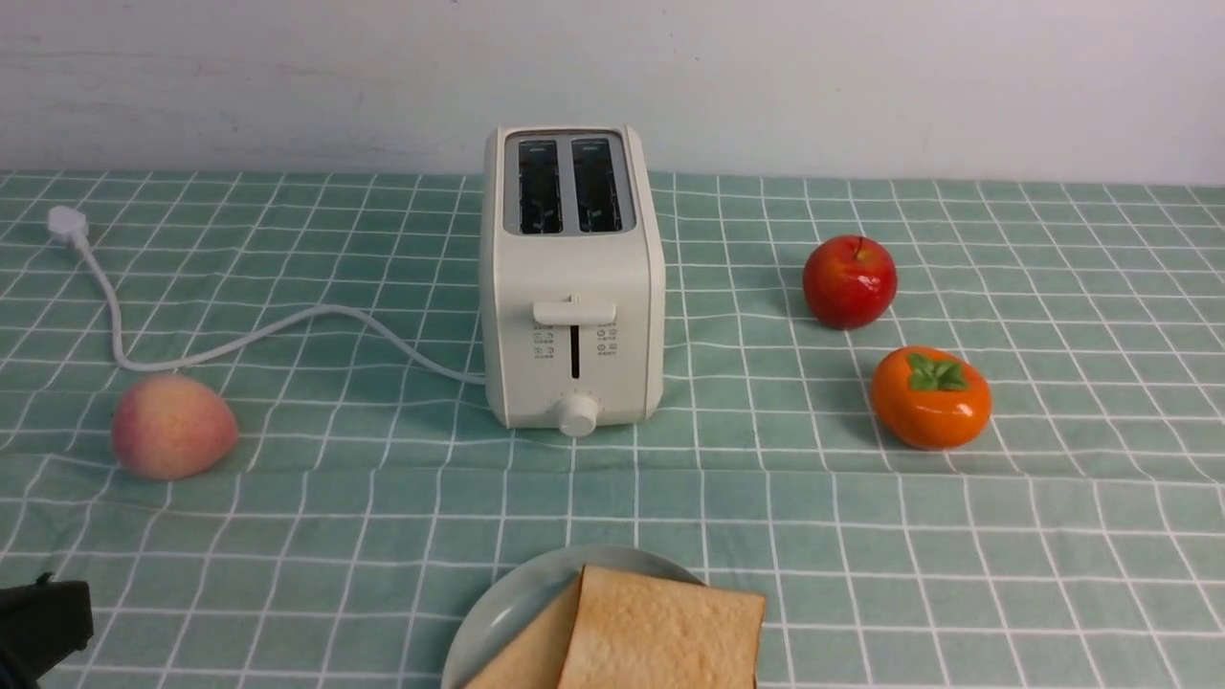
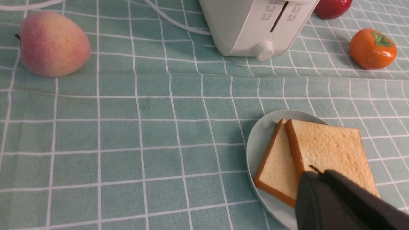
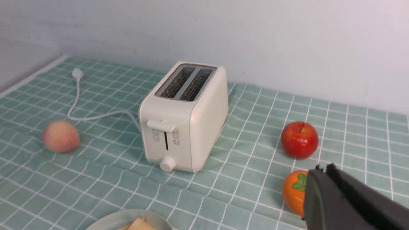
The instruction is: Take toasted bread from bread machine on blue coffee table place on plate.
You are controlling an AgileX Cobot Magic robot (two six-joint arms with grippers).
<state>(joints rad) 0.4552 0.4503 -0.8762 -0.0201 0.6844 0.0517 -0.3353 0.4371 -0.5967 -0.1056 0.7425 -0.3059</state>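
Note:
The cream-white bread machine (image 1: 572, 277) stands mid-table on the teal checked blue coffee table (image 1: 383, 498); both its slots look empty. Two slices of toasted bread (image 1: 660, 633) lie overlapping on the pale plate (image 1: 507, 603) at the front edge. They also show in the left wrist view, the toast (image 2: 326, 153) on the plate (image 2: 258, 143). My left gripper (image 2: 319, 172) is shut and empty, raised to the left of the toast; its dark body shows at the front view's lower left corner (image 1: 38, 612). My right gripper (image 3: 322, 169) is shut and empty, held above the table, outside the front view.
A peach (image 1: 172, 426) lies left of the toaster, beside its white cord (image 1: 287, 330) and plug. A red apple (image 1: 849, 281) and an orange persimmon (image 1: 930, 397) lie to the right. A white wall runs along the table's back.

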